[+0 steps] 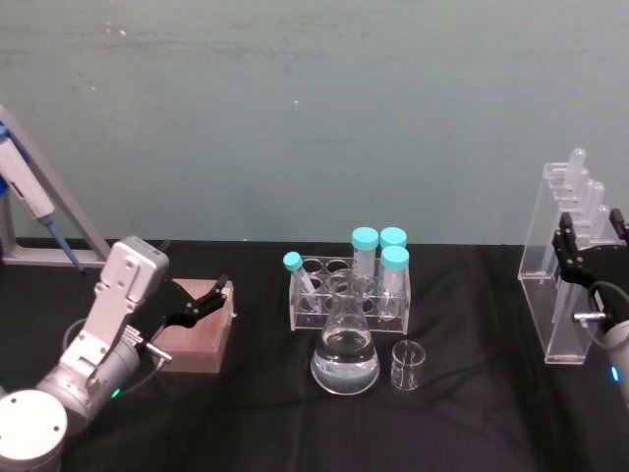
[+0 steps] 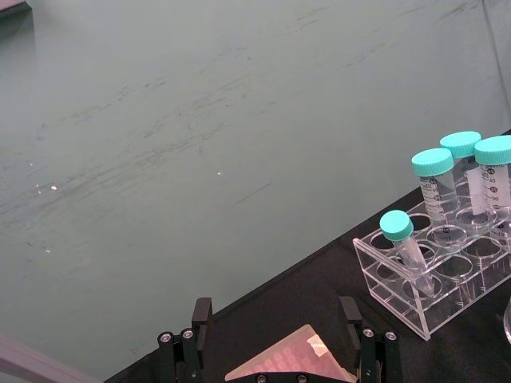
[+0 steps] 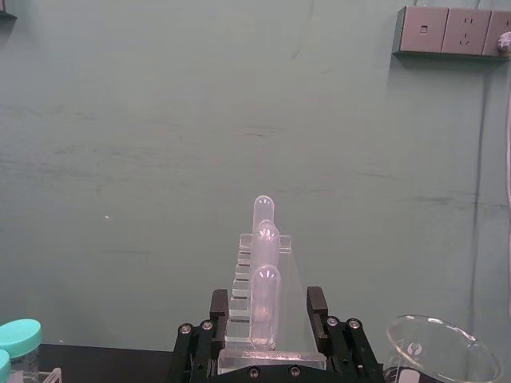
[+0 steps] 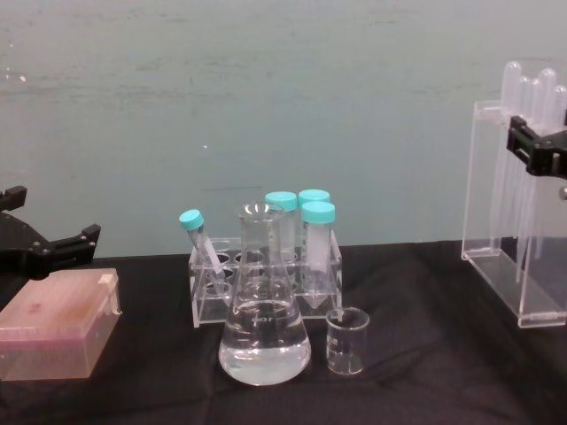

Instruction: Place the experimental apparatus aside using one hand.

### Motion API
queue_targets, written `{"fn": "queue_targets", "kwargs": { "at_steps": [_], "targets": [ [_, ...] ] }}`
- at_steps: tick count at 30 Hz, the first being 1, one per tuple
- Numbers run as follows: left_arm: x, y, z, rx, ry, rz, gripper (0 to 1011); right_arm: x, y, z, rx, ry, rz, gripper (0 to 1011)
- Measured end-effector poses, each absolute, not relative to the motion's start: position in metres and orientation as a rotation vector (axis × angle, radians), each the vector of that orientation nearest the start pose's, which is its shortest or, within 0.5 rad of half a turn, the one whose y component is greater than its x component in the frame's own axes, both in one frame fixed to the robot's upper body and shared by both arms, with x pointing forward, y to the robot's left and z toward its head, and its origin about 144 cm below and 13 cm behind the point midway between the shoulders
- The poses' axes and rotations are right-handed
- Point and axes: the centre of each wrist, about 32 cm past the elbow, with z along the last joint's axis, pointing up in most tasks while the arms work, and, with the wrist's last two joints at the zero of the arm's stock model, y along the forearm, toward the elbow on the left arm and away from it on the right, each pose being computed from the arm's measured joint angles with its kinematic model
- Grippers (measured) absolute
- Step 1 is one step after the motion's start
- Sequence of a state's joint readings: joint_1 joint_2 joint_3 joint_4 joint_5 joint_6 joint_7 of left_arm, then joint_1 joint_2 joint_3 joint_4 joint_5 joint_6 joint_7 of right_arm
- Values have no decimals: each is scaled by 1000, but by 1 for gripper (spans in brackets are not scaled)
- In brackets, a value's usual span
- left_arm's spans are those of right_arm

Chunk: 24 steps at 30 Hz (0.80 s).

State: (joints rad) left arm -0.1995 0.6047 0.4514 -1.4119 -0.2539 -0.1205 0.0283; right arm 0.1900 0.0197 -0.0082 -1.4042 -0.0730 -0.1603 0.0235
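Bench labware with two black grippers, listed left to right.
Left gripper (image 1: 218,295): we log it low at the table's left, fingers apart, poised over a pink box (image 1: 197,339). Centre: clear tube rack (image 1: 349,295) with teal-capped tubes (image 1: 393,261); in front of it stands the conical flask (image 1: 345,359) holding clear liquid, with the small beaker (image 1: 408,366) just beside it on the right. Far right: we note the tall acrylic stand (image 1: 550,295) with pipettes (image 1: 580,187), upright on the black table (image 1: 472,423) and well apart from the flask. The right gripper (image 1: 592,241) has its fingers clamped on the stand's upper part, one on each side.
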Motion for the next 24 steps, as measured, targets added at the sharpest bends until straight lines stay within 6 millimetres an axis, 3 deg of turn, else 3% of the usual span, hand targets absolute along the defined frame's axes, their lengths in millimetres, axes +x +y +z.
{"fn": "queue_targets", "kwargs": {
  "at_steps": [24],
  "targets": [
    [489,310,1140,304,-285,1248,1000,512,-266,1158,60,-231,-1532,601]
  ]
}}
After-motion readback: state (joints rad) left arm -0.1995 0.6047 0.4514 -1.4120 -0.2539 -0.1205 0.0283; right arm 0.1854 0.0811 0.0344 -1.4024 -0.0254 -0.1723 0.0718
